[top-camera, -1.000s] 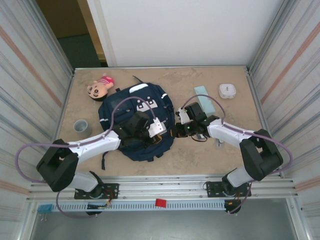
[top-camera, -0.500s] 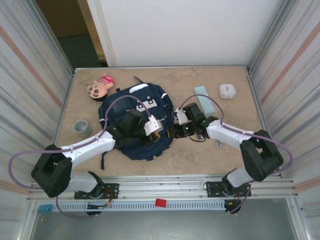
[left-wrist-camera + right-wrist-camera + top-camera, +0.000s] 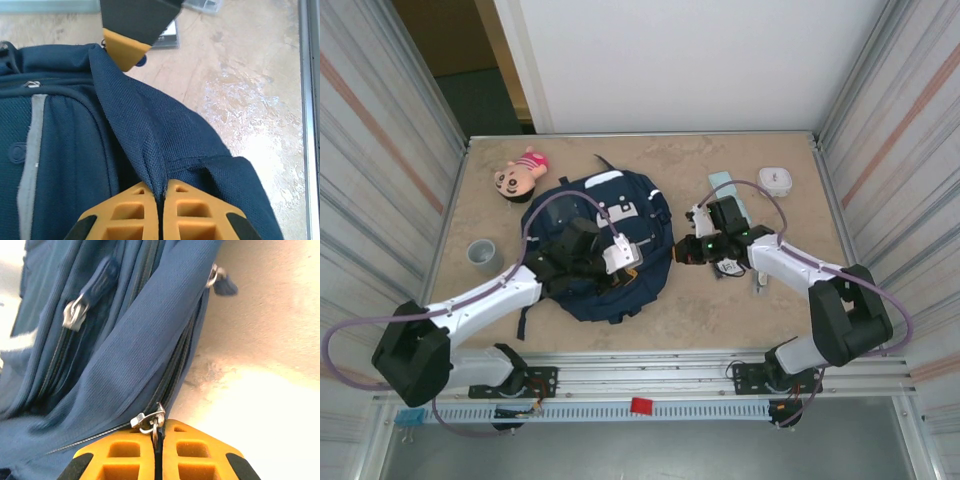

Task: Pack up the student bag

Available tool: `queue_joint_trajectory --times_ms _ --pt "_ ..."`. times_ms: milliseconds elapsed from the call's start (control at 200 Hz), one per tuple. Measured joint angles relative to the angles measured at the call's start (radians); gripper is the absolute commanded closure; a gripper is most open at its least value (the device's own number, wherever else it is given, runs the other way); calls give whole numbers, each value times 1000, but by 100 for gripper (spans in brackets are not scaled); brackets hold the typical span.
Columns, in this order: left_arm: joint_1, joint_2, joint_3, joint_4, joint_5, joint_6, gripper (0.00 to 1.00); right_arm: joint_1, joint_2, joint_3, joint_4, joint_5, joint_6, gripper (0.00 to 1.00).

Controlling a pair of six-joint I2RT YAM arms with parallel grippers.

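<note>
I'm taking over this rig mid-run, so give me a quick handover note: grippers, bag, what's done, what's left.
Left gripper: shut on a fold of fabric of the student bag.
Right gripper: shut on a zipper pull at the bag's right edge.
Bag: lying flat mid-table. Doll, grey cup, pale green box and white case lie on the table outside it.
Done: both grips set.
To do: open the zip, load the items, close up.
</note>
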Motion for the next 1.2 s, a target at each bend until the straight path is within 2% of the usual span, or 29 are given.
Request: queue_joint_trajectory --times_ms 145,185,225,406,496,601,772,907,987,1022,1077,1203 --pt "5 -57 0 -66 -5 93 100 -21 0 14 -38 -42 -3 100" --pt "11 -72 -1 -88 -9 112 96 -19 -1 15 -43 -45 -3 100" --pt "23 -90 -3 -108 -11 126 90 -13 -3 15 -46 -45 -3 100" --pt "66 -181 -19 -187 -16 133 43 59 -57 15 -54 37 1 100" --pt "45 -207 -13 -195 -50 93 31 91 -76 15 -65 91 5 100" --pt "-27 -192 11 -184 -131 45 24 117 -90 15 -84 131 8 100" --pt "-133 -76 80 -137 -246 -22 20 135 -101 15 -105 160 8 100" --pt "-166 39 97 -83 -300 -65 21 137 -108 15 -107 162 8 100" --pt "-174 97 98 -54 -322 -85 26 141 -112 15 -107 162 8 100" --pt "-176 122 102 -45 -329 -95 34 142 -113 15 -107 162 8 100" --pt "-176 158 114 -32 -340 -107 56 142 -114 15 -108 165 8 100" --pt "-179 193 136 -35 -322 -87 90 130 -115 15 -108 192 8 100"
